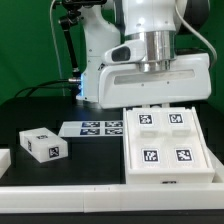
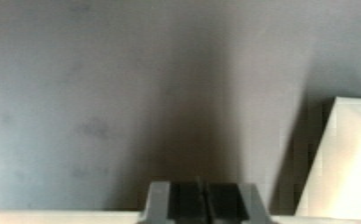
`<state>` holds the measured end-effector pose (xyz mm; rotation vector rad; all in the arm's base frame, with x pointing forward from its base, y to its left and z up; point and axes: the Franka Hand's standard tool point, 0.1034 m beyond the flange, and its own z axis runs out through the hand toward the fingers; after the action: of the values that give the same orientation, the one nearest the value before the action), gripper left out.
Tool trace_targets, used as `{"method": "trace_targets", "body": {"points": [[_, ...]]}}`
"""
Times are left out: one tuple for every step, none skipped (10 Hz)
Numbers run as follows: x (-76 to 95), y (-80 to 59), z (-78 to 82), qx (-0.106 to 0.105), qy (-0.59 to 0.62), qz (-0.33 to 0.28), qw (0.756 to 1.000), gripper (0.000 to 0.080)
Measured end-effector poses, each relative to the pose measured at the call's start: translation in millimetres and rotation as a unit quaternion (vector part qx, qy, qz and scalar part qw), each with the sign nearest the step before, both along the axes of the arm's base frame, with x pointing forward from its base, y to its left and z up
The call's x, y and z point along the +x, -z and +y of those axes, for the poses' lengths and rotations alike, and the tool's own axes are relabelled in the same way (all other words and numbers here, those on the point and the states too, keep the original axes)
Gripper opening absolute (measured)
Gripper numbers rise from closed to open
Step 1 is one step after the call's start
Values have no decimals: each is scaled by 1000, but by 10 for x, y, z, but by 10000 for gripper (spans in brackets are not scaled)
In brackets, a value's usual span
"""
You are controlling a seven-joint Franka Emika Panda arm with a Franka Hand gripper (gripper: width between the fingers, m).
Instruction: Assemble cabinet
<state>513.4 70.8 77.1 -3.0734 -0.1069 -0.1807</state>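
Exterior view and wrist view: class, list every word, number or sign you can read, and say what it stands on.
No words or numbers can be read in either view.
Black-and-white square tags, patterns rather than text: on the cabinet, the small block and the marker board.

Black table (image 1: 30, 108) fills the exterior view, with a green backdrop (image 1: 22, 45) behind it. The marker board (image 1: 92, 127) lies flat mid-table, several square black-and-white tags face up. Small white block (image 1: 40, 145) sits toward the exterior view's left, nearer the camera than the marker board and apart from it. It has tags on its top and on the side facing the camera. Another white piece (image 1: 4, 160) is cut off at the exterior view's left edge, so its shape is unclear. A white rail (image 1: 80, 190) runs along the table's near edge. In the wrist view the table (image 2: 106, 100) shows as blurred bare grey, possibly washed out by glare.
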Motion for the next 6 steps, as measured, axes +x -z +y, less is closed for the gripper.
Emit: {"method": "trace_targets", "body": {"points": [[40, -96, 22, 3, 2, 6, 1000, 3], [6, -58, 14, 2, 1, 8, 1000, 3], [2, -50, 14, 2, 1, 9, 1000, 3], [3, -50, 14, 2, 1, 9, 1000, 3], [7, -24, -5, 1, -4, 4, 1000, 3], [-50, 91, -65, -3, -8, 4, 1000, 3]]}}
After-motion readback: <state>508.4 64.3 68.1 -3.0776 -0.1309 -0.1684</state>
